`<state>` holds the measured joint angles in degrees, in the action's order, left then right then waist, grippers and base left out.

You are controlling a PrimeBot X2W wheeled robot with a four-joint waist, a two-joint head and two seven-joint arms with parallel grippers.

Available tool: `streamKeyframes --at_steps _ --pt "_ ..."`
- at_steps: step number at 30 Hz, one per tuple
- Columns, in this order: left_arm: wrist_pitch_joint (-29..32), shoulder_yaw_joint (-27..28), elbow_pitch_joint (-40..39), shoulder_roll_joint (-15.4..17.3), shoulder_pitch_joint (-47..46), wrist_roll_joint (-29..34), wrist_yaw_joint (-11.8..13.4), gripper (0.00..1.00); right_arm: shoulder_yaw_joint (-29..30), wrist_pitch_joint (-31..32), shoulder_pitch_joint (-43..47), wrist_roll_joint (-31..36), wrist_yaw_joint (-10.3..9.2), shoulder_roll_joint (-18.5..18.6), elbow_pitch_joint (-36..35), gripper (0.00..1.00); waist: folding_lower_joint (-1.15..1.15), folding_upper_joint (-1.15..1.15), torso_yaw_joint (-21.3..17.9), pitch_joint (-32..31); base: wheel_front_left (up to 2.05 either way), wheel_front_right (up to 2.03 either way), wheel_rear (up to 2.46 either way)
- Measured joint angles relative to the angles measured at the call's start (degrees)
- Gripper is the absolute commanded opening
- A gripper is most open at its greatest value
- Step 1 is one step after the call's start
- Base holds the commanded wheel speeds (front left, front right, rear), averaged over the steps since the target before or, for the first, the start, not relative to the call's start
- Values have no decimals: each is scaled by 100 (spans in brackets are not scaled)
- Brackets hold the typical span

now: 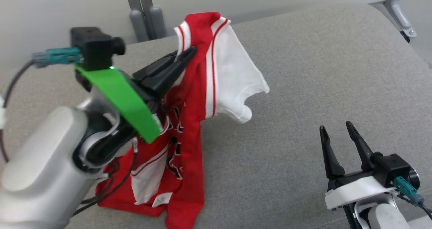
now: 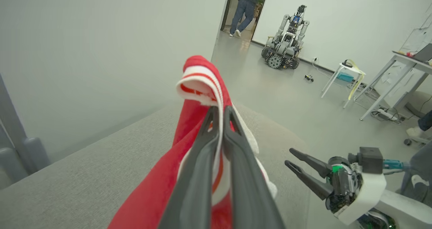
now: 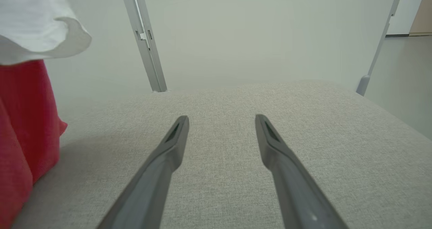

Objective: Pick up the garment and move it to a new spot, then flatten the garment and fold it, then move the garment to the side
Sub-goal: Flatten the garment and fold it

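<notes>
left pincer: the left pincer (image 1: 189,51) (image 2: 219,109) is clamped tight on the garment, fingers pressed together with a striped red-and-white trim edge squeezed between the tips. A loop of that trim pokes out just past the fingertips.

garment: a red and white jersey (image 1: 192,97) (image 2: 199,80) (image 3: 23,121), hanging from the left pincer's tips. The top is up in the air and the bottom is crumpled on the grey padded surface (image 1: 303,70), under that pincer's wrist.

long axis: pretty much top to bottom, from the pinched edge straight down to the heap below. Red panels and red piping run along that same line.

sleeve: a white short sleeve (image 1: 236,70) sticks out sideways from the grip, on the side facing the right pincer. Its open cuff points down and hangs clear of the surface.

writing: dark lettering (image 1: 175,127) runs down the front below the left pincer, but it's folded and half hidden, so I can't read it. There's a small white tag (image 1: 162,199) at the bottom of the heap with print too tiny to make out.

right pincer: the right pincer (image 1: 336,127) (image 2: 289,156) (image 3: 221,117) is spread wide with nothing between the fingers. It sits low over bare grey fabric, well apart from the jersey, which hangs off to its left.
</notes>
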<state>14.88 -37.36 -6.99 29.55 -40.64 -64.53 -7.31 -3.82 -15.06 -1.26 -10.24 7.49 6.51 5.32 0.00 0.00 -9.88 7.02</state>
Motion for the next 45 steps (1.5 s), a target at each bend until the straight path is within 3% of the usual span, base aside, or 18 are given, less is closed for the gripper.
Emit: streamKeyframes --at_steps 9,11,13,16,17,18,19,28,32,41,45 --pt "-1226 -2319 2238 -1205 -1454 883 -1 0 -207 0 -408 -85 0 -169 124 100 0 0 -556 590 0 0 0" --pt "-1613 -2831 2599 -1459 -1582 877 -1 3 -201 0 -403 -109 0 -211 160 100 0 0 -713 685 0 0 0" --pt "-1846 -3244 2814 -1633 -1638 725 -1 0 -190 0 -377 -113 0 -229 181 100 0 0 -839 753 0 0 0" --pt "-2124 -3520 3034 -1764 -1680 545 -7 0 -140 0 -307 -112 1 -248 200 100 0 0 -981 819 0 0 0" --pt "-2216 -3550 3121 -1794 -1709 535 -7 24 -126 0 -276 -111 0 -252 210 100 0 0 -1005 826 0 0 0" --pt "-2306 -3571 3207 -1829 -1735 541 -7 78 -121 0 -252 -110 0 -253 216 100 0 0 -1005 825 0 0 0" --pt "-2407 -3576 3340 -1871 -1753 568 -7 100 -116 0 -246 -109 0 -253 225 100 0 0 -994 824 0 0 0" --pt "-2846 -3494 4556 -2019 -1581 743 62 100 -12 0 -119 -57 0 -274 179 100 0 0 -675 595 0 0 0" --pt "-2937 -3177 4387 -1864 -953 502 471 100 58 0 97 -22 0 -274 177 100 0 0 -525 396 0 0 0" --pt "-2992 -2249 2878 -879 1278 113 2064 100 270 0 517 -3 0 -271 69 100 0 0 -56 46 0 0 0" --pt "-2982 -2213 2472 -680 1902 16 2457 100 235 0 573 8 0 -241 58 100 0 0 173 -35 0 0 0"
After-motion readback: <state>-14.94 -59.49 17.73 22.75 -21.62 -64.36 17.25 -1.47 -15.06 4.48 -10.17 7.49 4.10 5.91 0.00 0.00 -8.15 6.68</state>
